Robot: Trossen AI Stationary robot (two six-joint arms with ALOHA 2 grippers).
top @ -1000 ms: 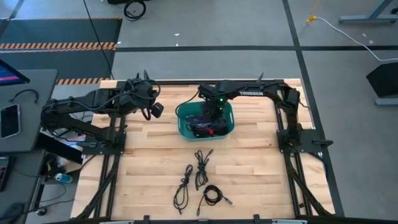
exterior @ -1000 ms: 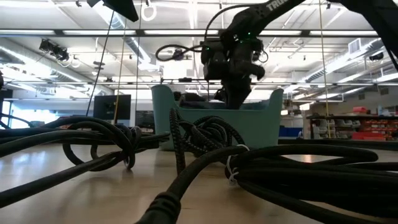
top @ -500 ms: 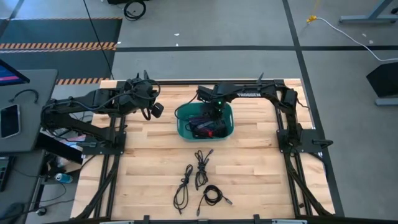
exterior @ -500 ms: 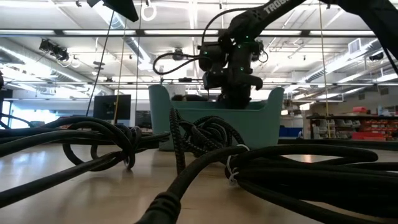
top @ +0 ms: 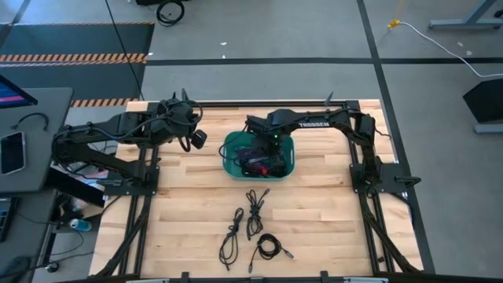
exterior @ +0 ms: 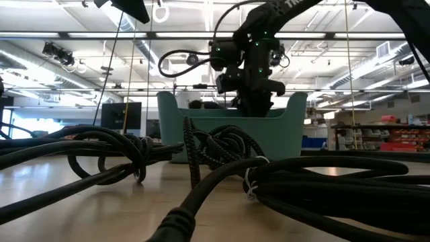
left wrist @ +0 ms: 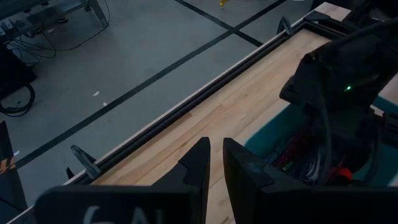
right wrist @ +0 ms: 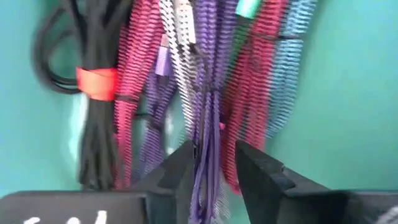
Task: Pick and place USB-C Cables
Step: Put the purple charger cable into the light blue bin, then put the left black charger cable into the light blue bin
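right pincer (top: 267, 149) reaches down inside the teal bin (top: 233, 167), which sits a little toward 12 o'clock from the middle of the desk (top: 330, 212). in the right wrist view the pincer (right wrist: 211, 163) stands slightly parted, with a purple braided cable (right wrist: 208, 134) running up through the gap; cannot tell whether the fingers (right wrist: 177, 171) press on it or stand loose around it. under it lies a heap of usb-c cables: magenta (right wrist: 134, 99), purple, a pale blue one (right wrist: 292, 74) and a black bundle (right wrist: 93, 134) tied with a red band (right wrist: 96, 83), all on the bin floor.

in the low view the right arm drops into the bin (exterior: 282, 131) from above and the bin wall hides its pincer.

three black cables on the bare desk, toward 6 o'clock from the bin: a long folded one (top: 231, 236), a folded one (top: 255, 211) just beside it toward 3 o'clock, and a round coil (top: 268, 247) nearest the 6 o'clock edge. they lie close together, the nearest just off the bin.

left pincer (top: 198, 139) waits at about 9 o'clock from the bin, above the desk. in its own wrist view the fingers (left wrist: 198, 165) stand narrow, nothing between them, with the right arm and the bin's rim (left wrist: 273, 134) ahead.
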